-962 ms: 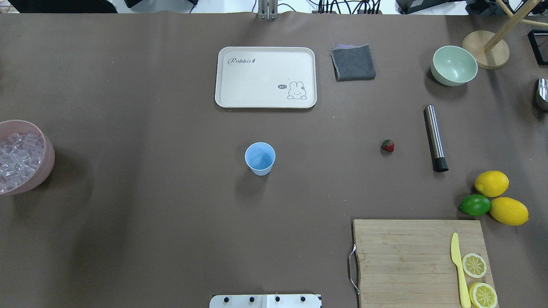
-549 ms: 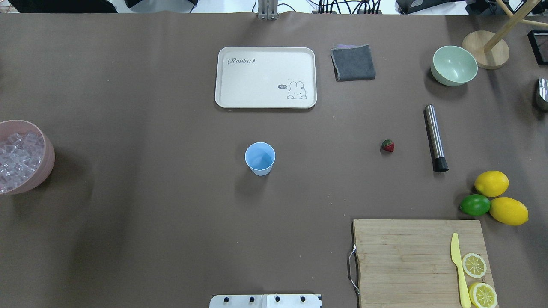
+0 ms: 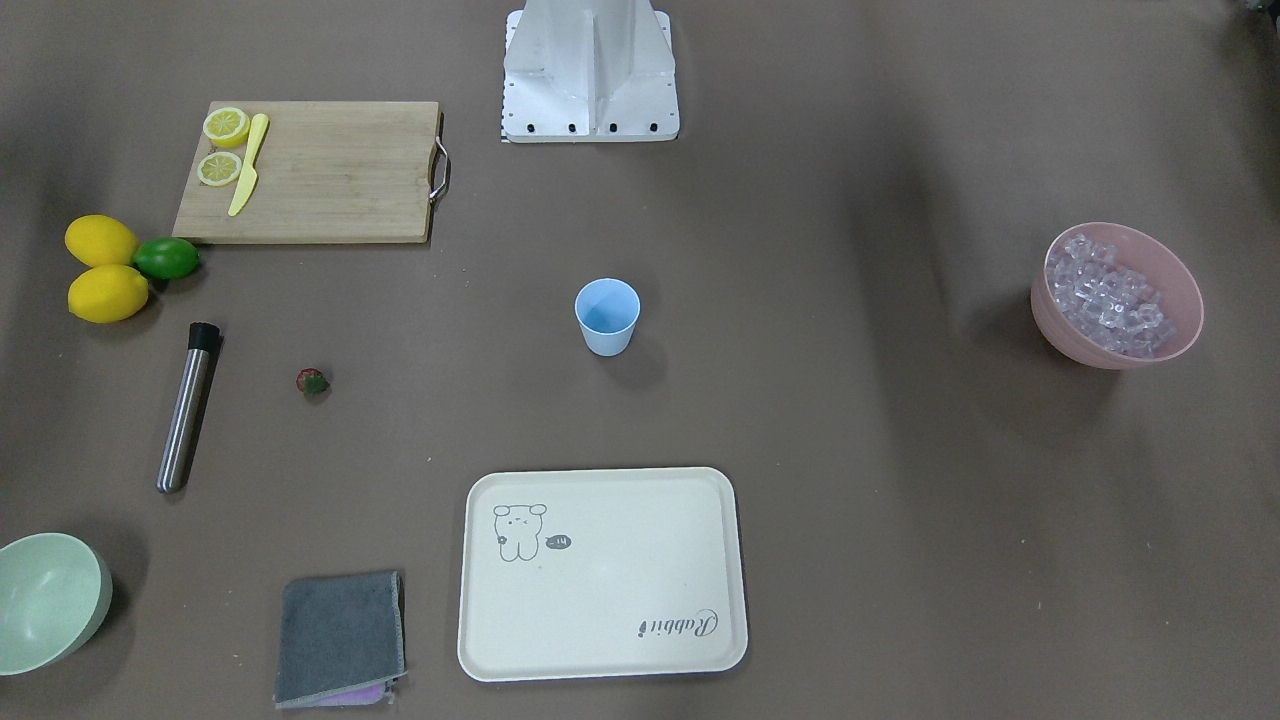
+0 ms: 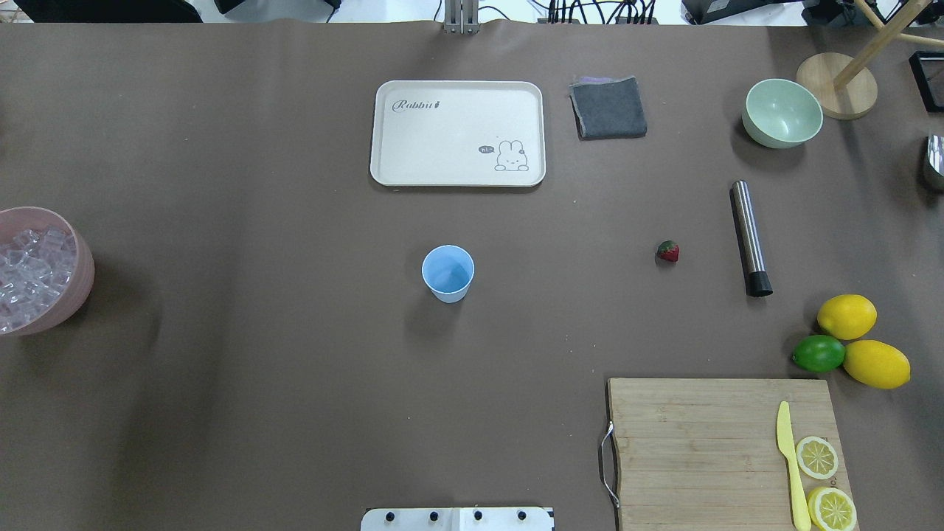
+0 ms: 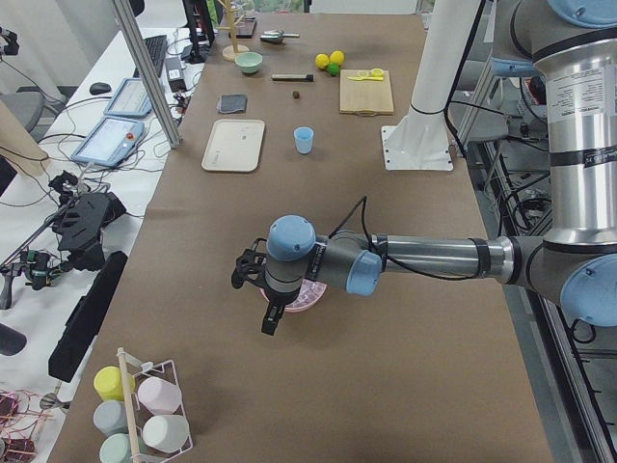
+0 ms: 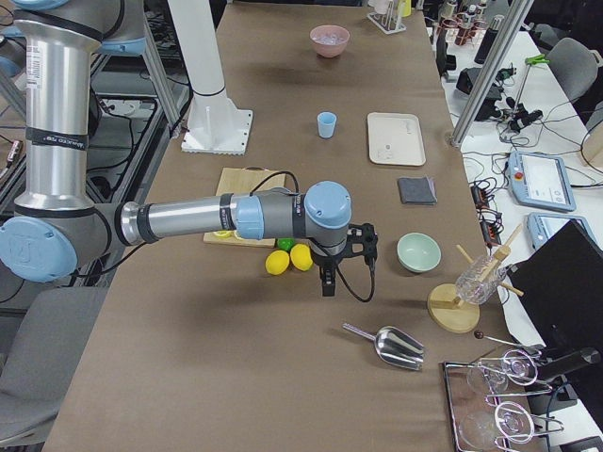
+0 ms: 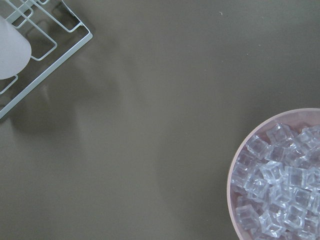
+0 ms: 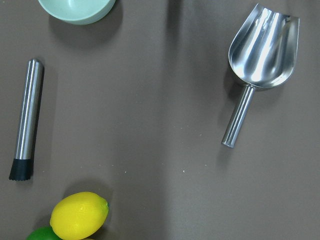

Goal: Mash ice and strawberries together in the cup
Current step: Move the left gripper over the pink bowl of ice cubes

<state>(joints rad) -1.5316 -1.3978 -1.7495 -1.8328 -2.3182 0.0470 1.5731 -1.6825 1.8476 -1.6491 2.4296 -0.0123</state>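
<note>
The light blue cup stands upright at the table's middle, and it looks empty. The strawberry lies to its right on the table. The ice fills a pink bowl at the left edge; it also shows in the left wrist view. My left gripper hangs above the table beside that bowl. My right gripper hovers near the lemons. Both grippers show only in the side views, so I cannot tell whether they are open or shut.
A steel muddler lies right of the strawberry. A metal scoop, pale green bowl, grey cloth, cream tray, lemons, lime and cutting board are on the table. A wire rack stands near the ice bowl.
</note>
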